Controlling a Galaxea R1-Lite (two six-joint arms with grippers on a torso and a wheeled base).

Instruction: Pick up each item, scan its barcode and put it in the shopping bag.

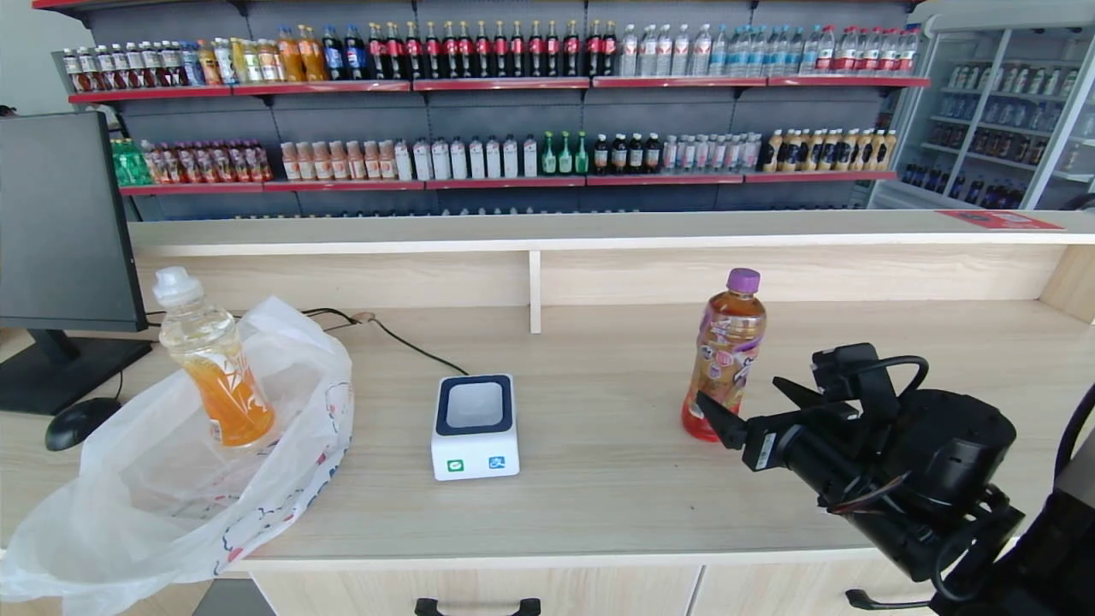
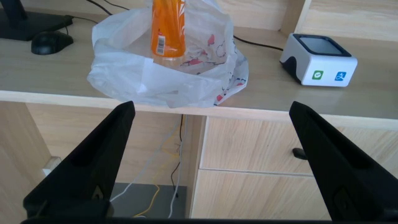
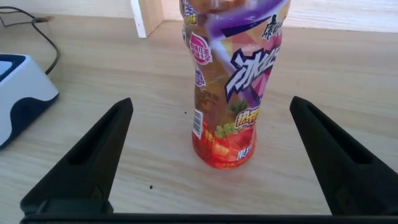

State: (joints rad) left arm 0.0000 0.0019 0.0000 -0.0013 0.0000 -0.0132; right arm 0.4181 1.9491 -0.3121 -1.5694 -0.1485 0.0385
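Purple-capped bottle [image 1: 725, 359] upright on table [image 1: 599, 496], right of scanner [image 1: 475, 425]; long axis vertical. Right hand [image 3: 211, 106] low on its near side, fingers spread wide. Bottle's lower body dead ahead, in line with gap, seemingly untouched. Right arm clearly nearer. Left hand [image 2: 211, 109], fingers also apart, off table's front edge facing shopping bag [image 1: 282, 411], which holds orange bottle [image 1: 214, 359]. Likely next: straight advance, close round lower body.

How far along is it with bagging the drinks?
One done: the orange bottle stands in the bag. In hand: the open right tool faces the purple-capped bottle, not yet gripping. Left: lift it, pass it over the scanner, bag it.
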